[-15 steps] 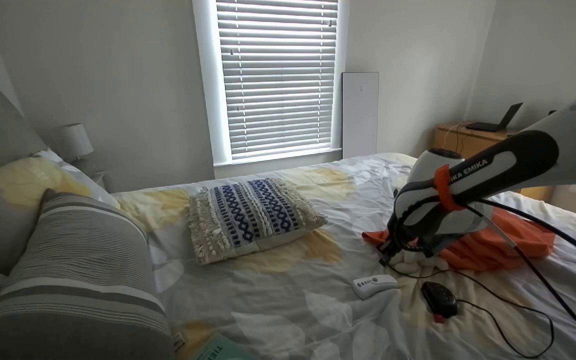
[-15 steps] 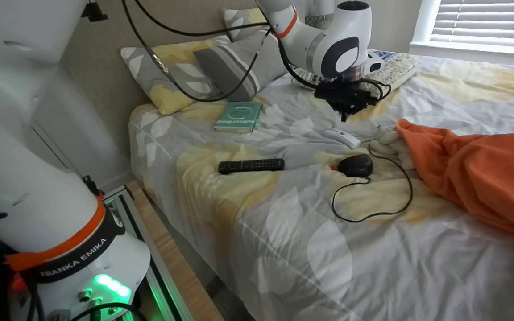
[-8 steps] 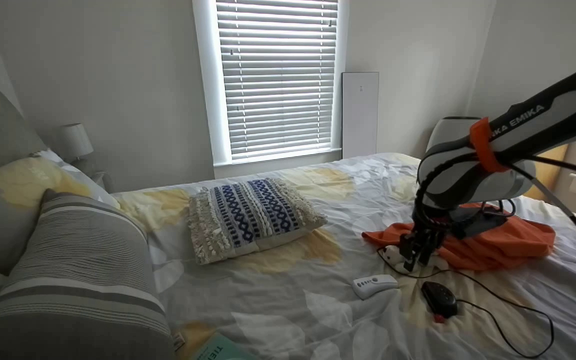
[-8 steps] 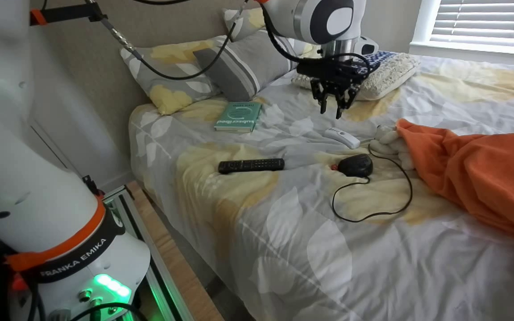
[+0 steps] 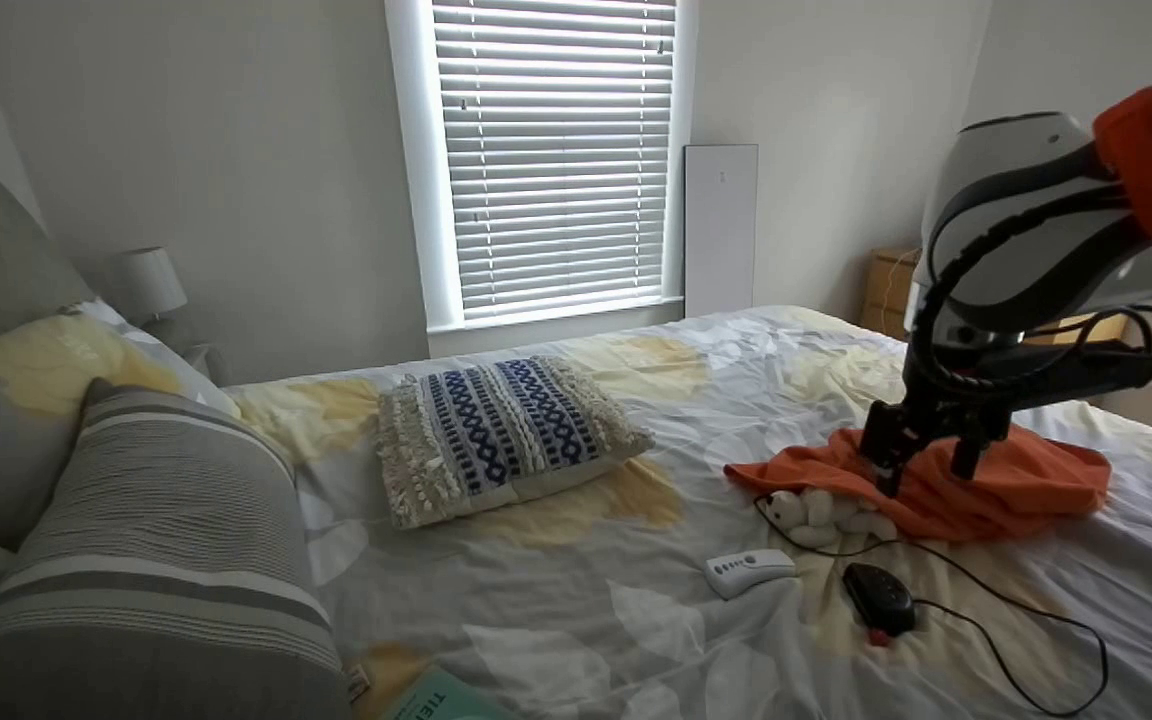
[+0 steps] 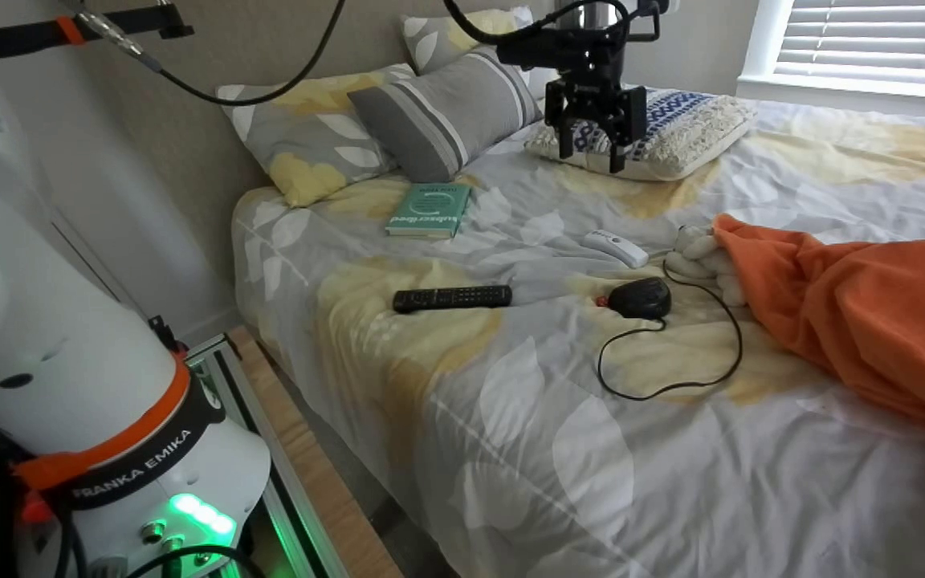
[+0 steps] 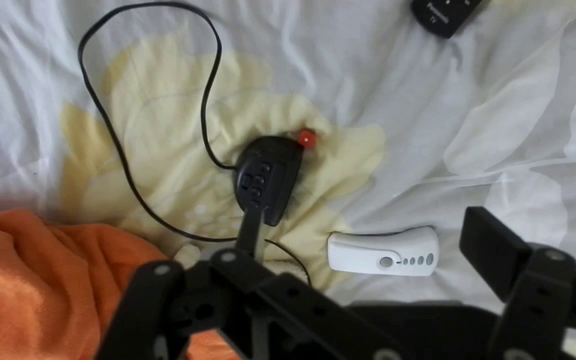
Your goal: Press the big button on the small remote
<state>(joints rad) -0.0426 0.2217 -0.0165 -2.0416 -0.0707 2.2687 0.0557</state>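
The gripper [image 6: 591, 152] hangs in the air, its fingers [image 7: 493, 250] spread wide and holding nothing, near the top of an exterior view, right of centre. Lower in that frame, well apart from the gripper, the small remote [image 6: 615, 248] lies on the bed [image 6: 527, 498]. In the wrist view the remote shows in the lower half, right of centre, its grey buttons [image 7: 386, 261] facing up, and appears between the two fingers, closer to the rightmost.
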